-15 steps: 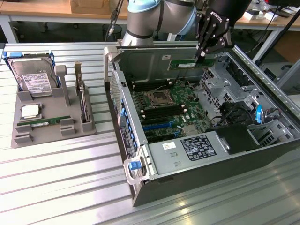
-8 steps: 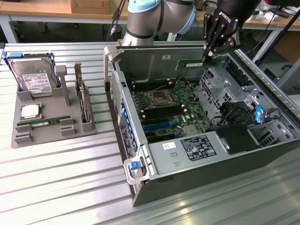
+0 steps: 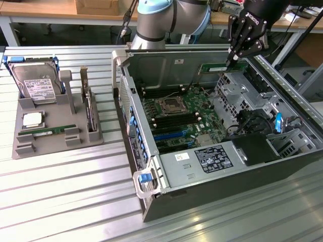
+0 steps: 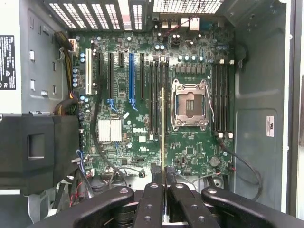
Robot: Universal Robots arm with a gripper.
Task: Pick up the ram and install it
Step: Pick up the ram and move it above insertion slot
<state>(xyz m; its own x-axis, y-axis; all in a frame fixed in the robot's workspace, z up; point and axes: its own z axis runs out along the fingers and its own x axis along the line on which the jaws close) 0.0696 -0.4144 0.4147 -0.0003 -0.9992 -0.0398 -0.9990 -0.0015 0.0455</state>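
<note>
My gripper (image 3: 233, 60) is shut on the ram (image 3: 218, 67), a narrow green stick held level above the open computer case (image 3: 151, 201), near its far wall. In the wrist view the ram (image 4: 162, 128) appears edge-on as a thin line running out from between my black fingers (image 4: 153, 190). It hangs over the motherboard (image 4: 118, 156), in line with the black memory slots (image 4: 156, 95) beside the silver processor socket (image 4: 190, 104). There is a gap between the stick and the board. More memory slots (image 4: 222, 99) lie on the socket's other side.
A grey holder tray (image 3: 55, 146) on the exterior view's left carries a hard drive (image 3: 36, 83), a square silver processor chip (image 3: 33, 120), another green stick (image 3: 48, 132) and a dark expansion card (image 3: 88, 108). Inside the case sit the power supply (image 3: 202, 161) and drive cages (image 3: 242, 91).
</note>
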